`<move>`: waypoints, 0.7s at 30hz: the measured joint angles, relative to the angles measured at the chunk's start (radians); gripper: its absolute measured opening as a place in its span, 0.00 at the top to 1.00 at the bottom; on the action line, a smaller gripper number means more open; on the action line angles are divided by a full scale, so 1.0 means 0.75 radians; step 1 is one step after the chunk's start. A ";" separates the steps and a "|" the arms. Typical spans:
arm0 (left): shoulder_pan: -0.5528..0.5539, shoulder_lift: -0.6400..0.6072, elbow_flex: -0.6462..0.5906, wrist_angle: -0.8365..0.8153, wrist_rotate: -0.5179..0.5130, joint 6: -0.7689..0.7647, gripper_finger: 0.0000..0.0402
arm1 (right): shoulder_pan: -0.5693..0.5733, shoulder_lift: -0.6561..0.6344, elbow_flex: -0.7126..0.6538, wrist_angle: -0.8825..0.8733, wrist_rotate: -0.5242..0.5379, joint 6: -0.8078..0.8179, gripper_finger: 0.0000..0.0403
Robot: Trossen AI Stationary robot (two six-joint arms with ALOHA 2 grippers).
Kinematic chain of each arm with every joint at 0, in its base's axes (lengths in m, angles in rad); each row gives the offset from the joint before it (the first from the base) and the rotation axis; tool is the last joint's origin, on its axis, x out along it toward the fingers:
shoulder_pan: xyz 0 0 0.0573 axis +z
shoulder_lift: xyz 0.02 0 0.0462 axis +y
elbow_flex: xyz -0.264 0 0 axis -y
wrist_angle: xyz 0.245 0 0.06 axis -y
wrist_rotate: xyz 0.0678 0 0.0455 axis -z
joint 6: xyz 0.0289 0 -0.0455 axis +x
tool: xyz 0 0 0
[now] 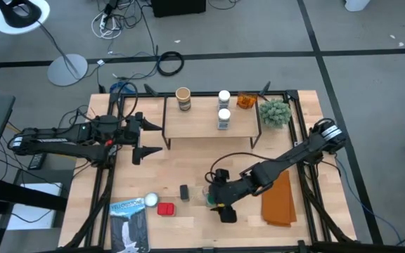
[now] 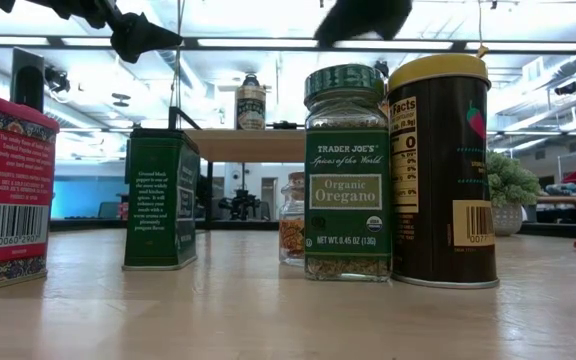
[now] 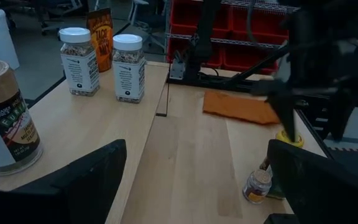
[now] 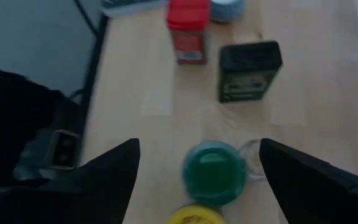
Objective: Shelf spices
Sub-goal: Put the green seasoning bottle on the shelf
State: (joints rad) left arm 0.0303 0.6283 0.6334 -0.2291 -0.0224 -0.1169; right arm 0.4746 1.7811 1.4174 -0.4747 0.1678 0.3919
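Note:
The shelf [image 1: 202,125] stands at the table's far middle. On its board stand a tan-lidded jar [image 1: 183,98], two white-lidded jars [image 1: 224,97] [image 1: 223,118] and an orange packet [image 1: 245,100]. Near the table's front stand a white-blue tin [image 1: 151,201], a red tin [image 1: 165,208], a dark green tin [image 1: 184,192], a green-lidded oregano jar [image 4: 215,171], a yellow-lidded canister [image 2: 443,170] and a small clear jar [image 2: 292,220]. My right gripper [image 4: 197,180] hovers open above the oregano jar, a finger on either side. My left gripper [image 1: 157,138] waits open, left of the shelf.
An orange folded cloth [image 1: 280,200] lies right of the right gripper. A blue-and-white booklet [image 1: 129,225] lies at the near left corner. A small plant [image 1: 275,112] stands at the shelf's right end. Bare tabletop shows between the shelf and the front jars.

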 joint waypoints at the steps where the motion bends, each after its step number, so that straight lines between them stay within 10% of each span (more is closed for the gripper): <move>1: 0.001 0.000 0.000 0.000 0.000 0.000 0.01 | -0.004 0.018 0.000 0.002 0.002 0.011 0.17; 21: 0.000 0.000 0.000 0.000 0.000 -0.001 0.01 | -0.046 0.379 0.406 -0.518 -0.059 0.144 0.24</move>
State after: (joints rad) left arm 0.0305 0.6281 0.6334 -0.2291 -0.0225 -0.1179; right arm 0.4398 2.0655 1.7222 -0.8634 0.1232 0.5002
